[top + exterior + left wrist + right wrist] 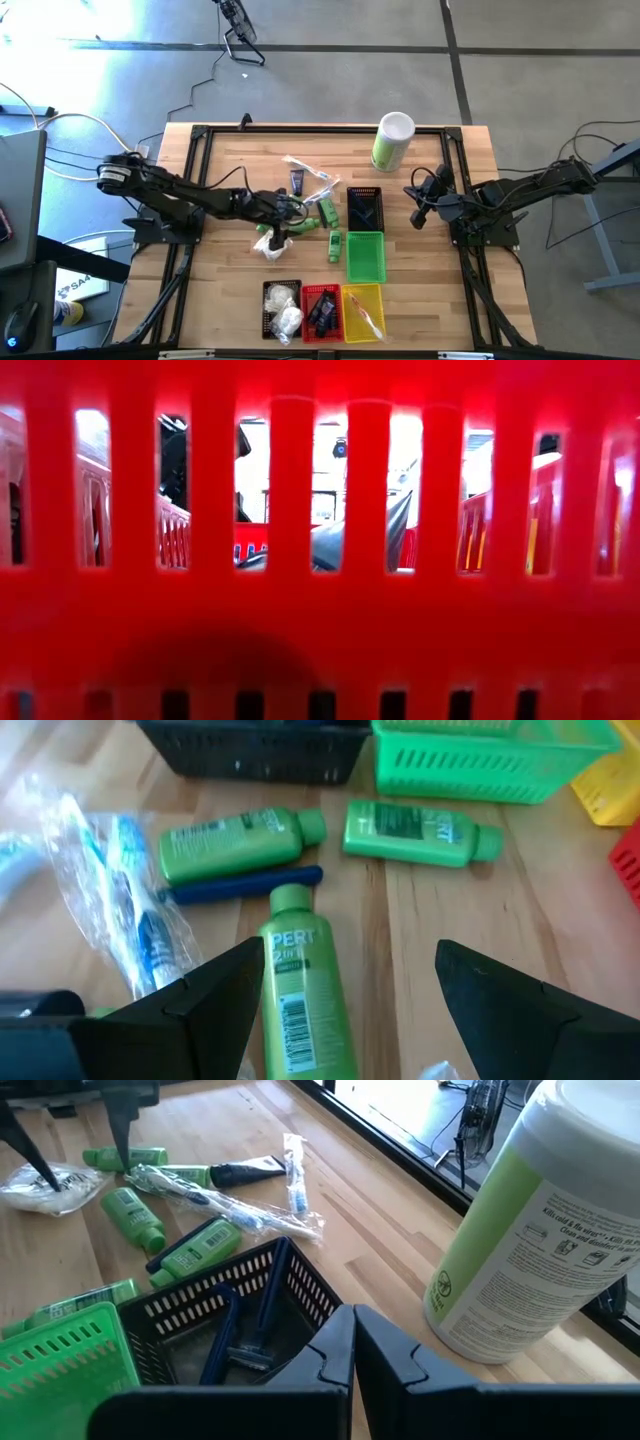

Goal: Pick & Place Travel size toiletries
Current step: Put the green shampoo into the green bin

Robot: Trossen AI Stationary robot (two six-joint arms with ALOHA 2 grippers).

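Three small green bottles point(300, 982) are lying on their sides near the green basket point(470, 765), two close to it and the third pointing its cap toward them. A dark blue tube point(245, 885) is lying against one bottle, and clear-wrapped sticks point(120, 890) are lying farther away.

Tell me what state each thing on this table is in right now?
Left hand: open, over a green bottle lying flat.
Right hand: shut, empty, beside the canister.
Canister: lid on.
Green basket: empty.
Black basket: holds blue razors.
Red basket: holds dark items.
Two more green bottles: lying flat.
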